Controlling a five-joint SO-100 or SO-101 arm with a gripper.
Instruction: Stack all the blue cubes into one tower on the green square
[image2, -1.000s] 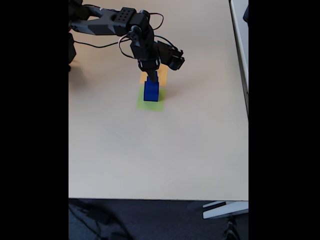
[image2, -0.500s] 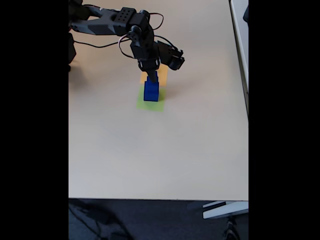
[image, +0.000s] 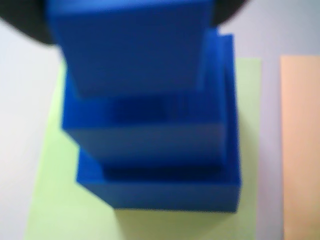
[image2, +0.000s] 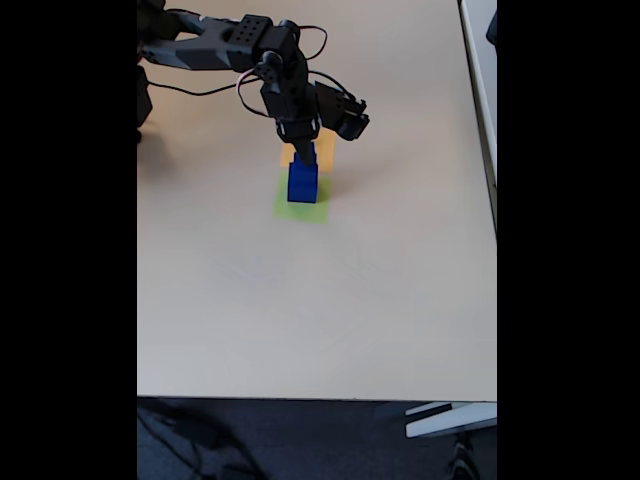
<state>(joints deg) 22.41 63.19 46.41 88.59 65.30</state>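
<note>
Tower (image2: 302, 180): upright on the green square (image2: 300, 208), long axis vertical, three stepped cubes in the wrist view (image: 155, 145).
Gripper (image2: 305, 150): right at the tower's top; closed on the top cube.
Orange square (image: 300, 145): just beside green.
Table (image2: 320, 300): open room below the tower.
</note>
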